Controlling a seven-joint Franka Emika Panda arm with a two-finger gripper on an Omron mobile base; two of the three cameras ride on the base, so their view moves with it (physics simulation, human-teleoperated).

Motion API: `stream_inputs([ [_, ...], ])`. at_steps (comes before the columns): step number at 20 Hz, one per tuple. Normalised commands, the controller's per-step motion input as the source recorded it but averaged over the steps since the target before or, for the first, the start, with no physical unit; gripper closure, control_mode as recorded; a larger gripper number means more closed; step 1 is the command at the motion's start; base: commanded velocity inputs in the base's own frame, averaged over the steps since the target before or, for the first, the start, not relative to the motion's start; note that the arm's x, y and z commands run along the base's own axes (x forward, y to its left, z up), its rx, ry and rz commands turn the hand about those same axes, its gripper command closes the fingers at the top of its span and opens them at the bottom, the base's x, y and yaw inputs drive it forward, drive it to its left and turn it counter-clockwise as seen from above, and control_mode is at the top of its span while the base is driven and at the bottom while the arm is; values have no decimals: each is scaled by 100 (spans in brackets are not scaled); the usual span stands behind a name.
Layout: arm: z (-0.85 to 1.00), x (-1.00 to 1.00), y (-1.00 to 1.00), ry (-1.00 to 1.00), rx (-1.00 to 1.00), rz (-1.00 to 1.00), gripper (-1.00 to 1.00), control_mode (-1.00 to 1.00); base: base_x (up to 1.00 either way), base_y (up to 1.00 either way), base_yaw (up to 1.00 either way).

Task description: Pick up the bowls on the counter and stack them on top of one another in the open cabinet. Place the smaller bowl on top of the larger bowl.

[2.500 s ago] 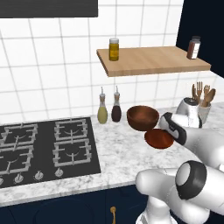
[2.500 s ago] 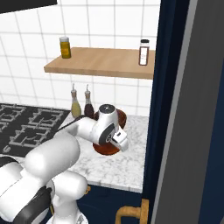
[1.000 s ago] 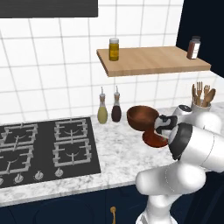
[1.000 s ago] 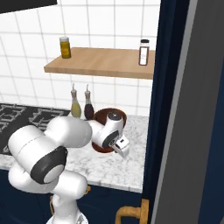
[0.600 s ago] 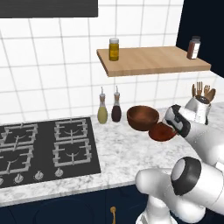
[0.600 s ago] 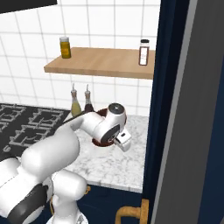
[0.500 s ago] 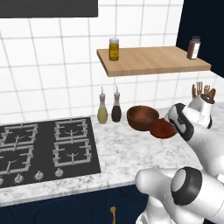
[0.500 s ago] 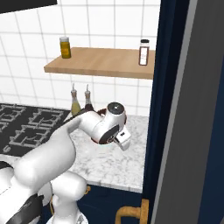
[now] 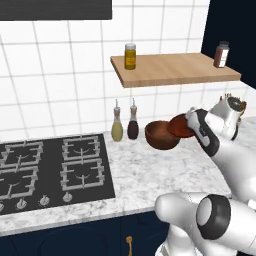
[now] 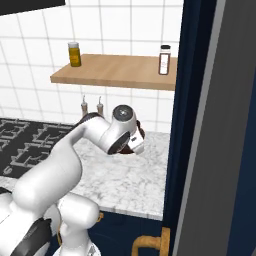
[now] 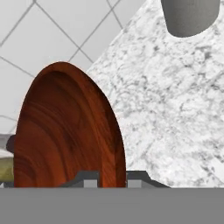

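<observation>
Step in hand: you are carrying the smaller bowl [image 9: 181, 125], lifted clear of the surface [image 9: 150, 170]. Judged from the task, it goes into the larger bowl [image 9: 161, 135]: nothing has to go on the open cabinet [image 9: 175, 70] first.
How to do it well: raise the claw [image 11: 111, 178] well above the larger bowl's rim before moving in, since that bowl sits beside and below the claw. Level the bowl before release; it hangs tilted, almost on edge, and would likely roll or slide if let go like that.
Open cabinet: above the claw and toward the wall. A yellow jar [image 9: 130, 56] stands at its far left and a spice shaker [image 9: 221, 54] at its right, so aim for the bare middle between them.
Larger bowl: on the surface, just beside and below the claw on its left, close to the carried bowl; I cannot tell if they touch. Keep the lift vertical so you do not knock it.
Smaller bowl: at the claw itself, its rim running between the two fingertips [image 11: 89, 178].
Claw: pinching the smaller bowl's rim, one tip on each side of the wall.
Bottles [image 9: 125, 125]: left of the claw, beyond the larger bowl, by the wall.
</observation>
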Motion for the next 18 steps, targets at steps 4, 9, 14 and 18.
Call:
stream_inputs([
  [4, -5, 91, 1, 16, 0, 0, 100, -100, 0, 0, 0],
  [9, -36, 51, 3, 10, 0, 0, 100, -100, 0, 0, 0],
  [14, -36, 45, 15, 0, 3, 0, 100, -100, 0, 0, 0],
  [18, -45, 39, 24, 0, 8, 0, 100, -100, 0, 0, 0],
])
